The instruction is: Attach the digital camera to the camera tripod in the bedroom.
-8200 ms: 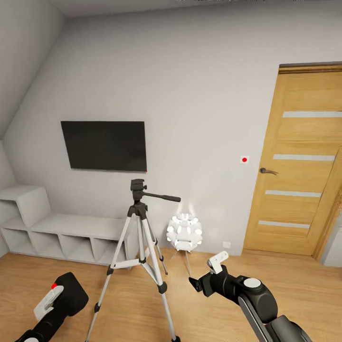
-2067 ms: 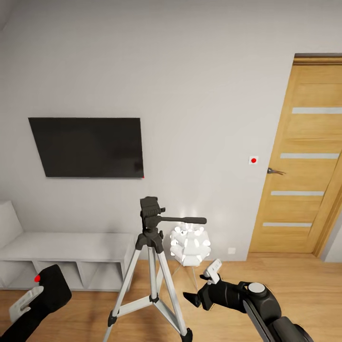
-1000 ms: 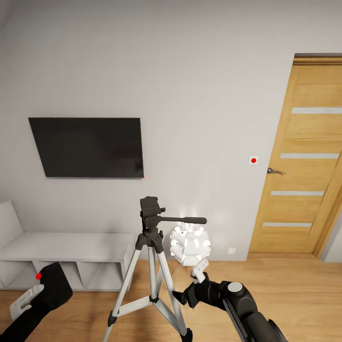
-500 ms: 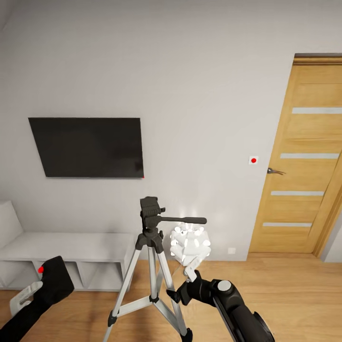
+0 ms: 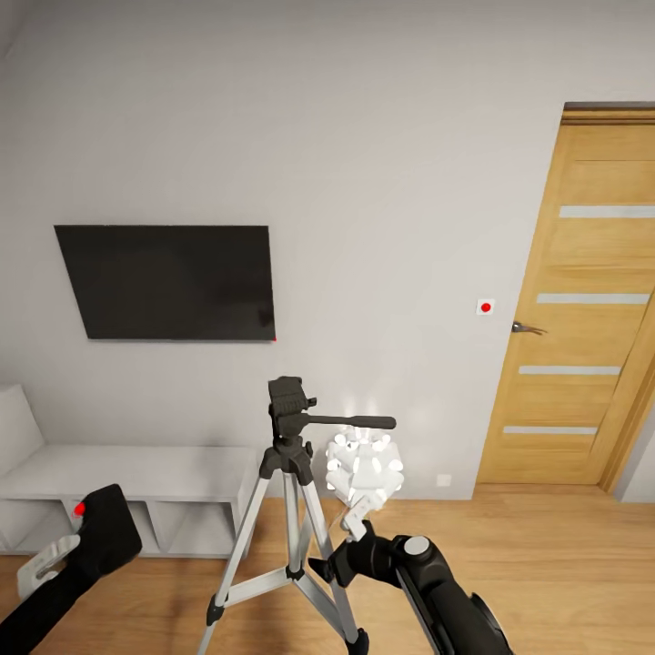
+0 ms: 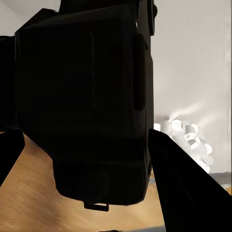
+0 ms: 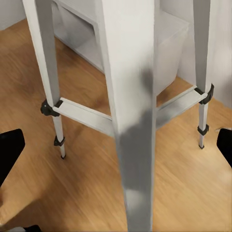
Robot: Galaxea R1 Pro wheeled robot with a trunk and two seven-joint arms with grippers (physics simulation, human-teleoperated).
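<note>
The camera tripod [image 5: 289,428] stands on the wood floor in the middle of the head view, its black head and pan handle above the shelf top. At lower left my left gripper [image 5: 77,550] is shut on the digital camera [image 5: 107,539], whose red dot faces up; the black camera body [image 6: 82,111] sits between the dark fingers [image 6: 183,188]. My right gripper [image 5: 338,543] is open beside the tripod's near right leg. In the right wrist view a silver tripod leg [image 7: 130,121] stands between the spread jaws of the right gripper [image 7: 116,145].
A black TV [image 5: 173,282] hangs on the white wall above a low white shelf unit [image 5: 118,468]. A glowing white lamp [image 5: 364,468] stands just behind the tripod. A wooden door [image 5: 582,318] is at the right, with a red-dot switch [image 5: 486,307] beside it.
My right gripper has moved left, up to the tripod's leg. My left gripper has lifted the camera slightly. Since the oldest frame the whole view has come closer to the tripod.
</note>
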